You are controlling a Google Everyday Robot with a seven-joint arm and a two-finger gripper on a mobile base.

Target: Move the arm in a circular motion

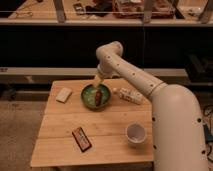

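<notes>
The arm (145, 85) is thick and cream-white, with small dark dots along its side. It rises from the lower right, bends at a rounded elbow (111, 51) above the table's back edge, then turns down. The gripper (98, 81) hangs at its end, just above the back rim of a green bowl (90, 98).
A wooden table (60, 142) bears the green bowl with a brown item in it, a pale flat packet (63, 94) at the back left, a white carton (130, 95) on its side, a white cup (135, 133) and a dark snack bar (81, 138). A dark counter and rail stand behind.
</notes>
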